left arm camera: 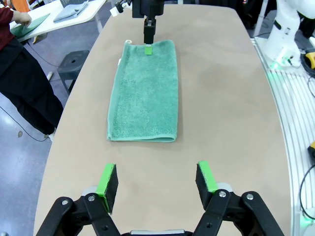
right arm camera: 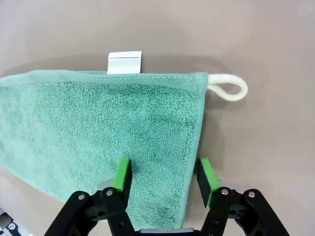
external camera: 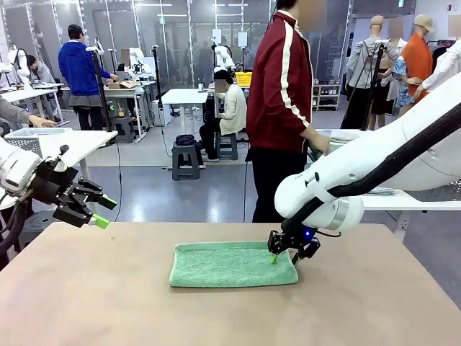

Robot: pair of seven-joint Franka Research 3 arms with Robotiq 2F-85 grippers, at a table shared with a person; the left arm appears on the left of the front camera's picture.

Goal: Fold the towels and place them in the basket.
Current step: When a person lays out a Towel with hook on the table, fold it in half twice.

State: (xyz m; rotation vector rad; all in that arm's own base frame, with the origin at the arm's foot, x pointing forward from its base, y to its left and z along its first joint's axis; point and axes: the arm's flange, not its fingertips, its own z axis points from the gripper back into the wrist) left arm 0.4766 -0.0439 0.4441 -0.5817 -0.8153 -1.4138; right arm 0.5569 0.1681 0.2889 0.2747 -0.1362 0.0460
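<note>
While my right gripper (right arm camera: 163,173) straddles an edge of the mint green towel (right arm camera: 98,118) at frame bottom, jaws unclamped, I'd call this the fold grasp, next pinch and lift, left gripper (left arm camera: 156,178) idling spread.

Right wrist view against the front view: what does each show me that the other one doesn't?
Right wrist view: up close, the white tag and corner loop on the towel, with the right tool open, its jaws straddling the towel's short edge. Front view: the left tool, open and raised off to the side, and a person standing at the table's far side. Both: the green towel folded on the table, the right tool at its end.
</note>
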